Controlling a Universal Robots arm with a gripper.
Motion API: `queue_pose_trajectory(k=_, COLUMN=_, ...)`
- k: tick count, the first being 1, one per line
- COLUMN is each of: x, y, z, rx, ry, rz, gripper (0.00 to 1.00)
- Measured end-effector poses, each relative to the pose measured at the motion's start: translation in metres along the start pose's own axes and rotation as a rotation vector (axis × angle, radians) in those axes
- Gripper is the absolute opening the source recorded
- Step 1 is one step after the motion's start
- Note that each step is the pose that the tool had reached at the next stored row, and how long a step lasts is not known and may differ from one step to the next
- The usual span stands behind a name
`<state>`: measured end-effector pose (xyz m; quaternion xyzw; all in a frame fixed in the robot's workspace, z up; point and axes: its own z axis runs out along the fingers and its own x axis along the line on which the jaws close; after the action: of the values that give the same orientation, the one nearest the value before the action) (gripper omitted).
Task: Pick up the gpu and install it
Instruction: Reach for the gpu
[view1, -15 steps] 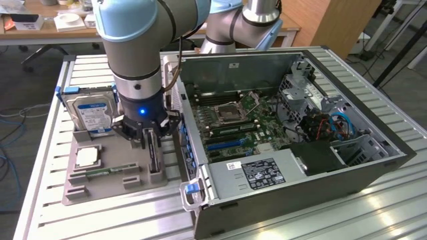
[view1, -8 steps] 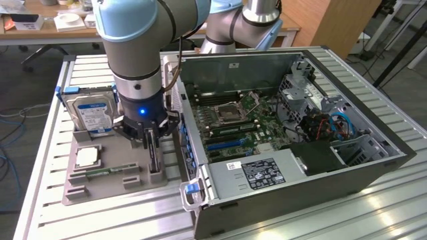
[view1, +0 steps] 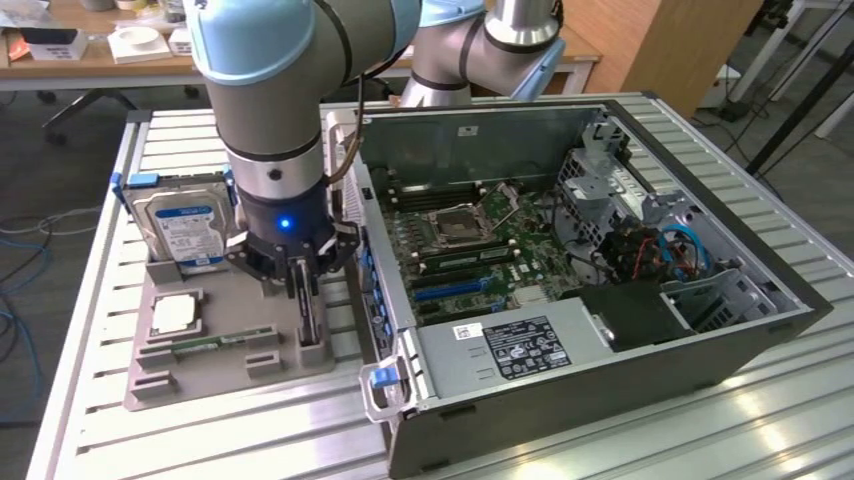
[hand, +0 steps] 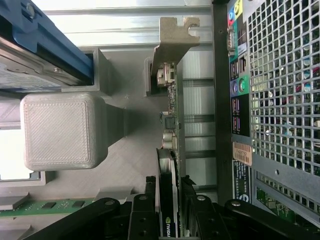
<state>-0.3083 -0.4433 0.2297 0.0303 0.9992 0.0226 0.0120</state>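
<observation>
Found mid-pickup, with jaws partly closed and clamped on top edge of gpu (hand: 172, 115) standing upright in holder (view1: 200, 375) slot just beside case (view1: 601, 400), mid-tabletop (view1: 267, 430); not yet lifted, installation judged outstanding.

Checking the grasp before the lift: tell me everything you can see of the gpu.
The gpu is a thin card: green circuit board, dark face, silver bracket at one end. It stands on its long edge in a slot of the grey holder, beside the open computer case. The gripper is closed on it, one finger against each face; it is not yet lifted.
</observation>
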Motion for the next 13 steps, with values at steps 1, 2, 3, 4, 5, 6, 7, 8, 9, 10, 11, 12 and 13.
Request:
queue_pose_trajectory(k=1, x=0.0, y=0.0, z=0.0003, rx=0.0, ry=-0.0001, rz=0.0, gripper=0.33)
queue_pose_trajectory(k=2, x=0.0, y=0.0, z=0.0007, rx=-0.0001, ry=-0.0002, rz=0.0, gripper=0.33)
queue_pose_trajectory(k=3, x=0.0, y=0.0, z=0.0007, rx=-0.0001, ry=-0.0001, rz=0.0, gripper=0.33)
queue_pose_trajectory(k=4, x=-0.0001, y=0.0, z=0.001, rx=0.0, ry=-0.0001, rz=0.0, gripper=0.33)
queue_pose_trajectory(k=5, x=-0.0001, y=0.0, z=0.001, rx=-0.0001, ry=-0.0002, rz=0.0, gripper=0.33)
queue_pose_trajectory(k=6, x=-0.0001, y=0.0, z=0.001, rx=-0.0001, ry=-0.0002, rz=0.0, gripper=0.33)
queue_pose_trajectory(k=7, x=-0.0001, y=0.0, z=0.0011, rx=-0.0001, ry=-0.0001, rz=0.0, gripper=0.33)
queue_pose_trajectory(k=8, x=-0.0001, y=0.0, z=0.0014, rx=-0.0003, ry=-0.0003, rz=0.0, gripper=0.33)
queue_pose_trajectory(k=9, x=-0.0001, y=0.0, z=0.0014, rx=-0.0002, ry=-0.0002, rz=0.0, gripper=0.33)
queue_pose_trajectory(k=10, x=-0.0001, y=0.0, z=0.0014, rx=-0.0002, ry=-0.0001, rz=0.0, gripper=0.33)
queue_pose_trajectory(k=11, x=-0.0001, y=0.0, z=0.0015, rx=-0.0002, ry=-0.0001, rz=0.0, gripper=0.33)
queue_pose_trajectory(k=12, x=-0.0001, y=0.0, z=0.0015, rx=-0.0002, ry=-0.0001, rz=0.0, gripper=0.33)
queue_pose_trajectory(k=13, x=-0.0001, y=0.0, z=0.0015, rx=-0.0002, ry=-0.0001, rz=0.0, gripper=0.33)
